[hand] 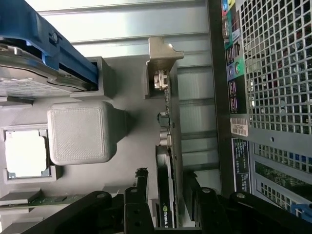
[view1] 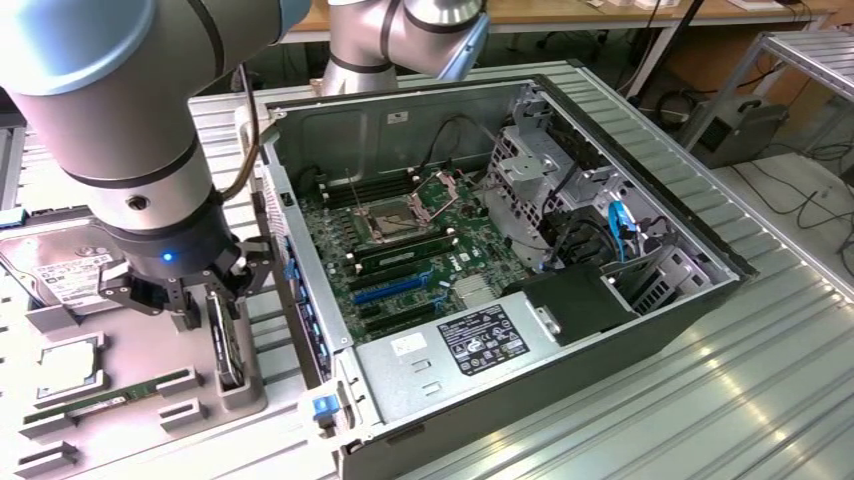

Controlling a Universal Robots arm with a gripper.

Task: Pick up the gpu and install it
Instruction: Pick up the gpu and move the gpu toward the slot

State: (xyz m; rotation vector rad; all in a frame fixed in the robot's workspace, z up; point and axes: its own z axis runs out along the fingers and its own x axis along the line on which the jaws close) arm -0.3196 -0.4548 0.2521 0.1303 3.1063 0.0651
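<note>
**Tool Straddled the GPU in Its Stand Beside the Case**

The gpu (hand: 170,126) stood on edge in a slot of the grey parts tray (view1: 147,350), just beside the open computer case (view1: 360,130), on the exterior view's left of it. Its silver end bracket (hand: 163,63) was at the end farthest from the tool. The tool (hand: 165,173) hung directly over the card with its jaws parted. One finger was on each flat face, with a little gap showing on both sides, so it gripped nothing. The card had not left its stand.

I judged the card light and stiff but easily hurt. It was a thin board with exposed parts, and it would not forgive a hard squeeze or a twist. The sensible hold looked to be across the two flat faces near the upper edge, clear of the bracket and the connector edge. A hard drive (view1: 60,270) and a memory stick (view1: 114,398) lay farther from the case on the same tray.
</note>
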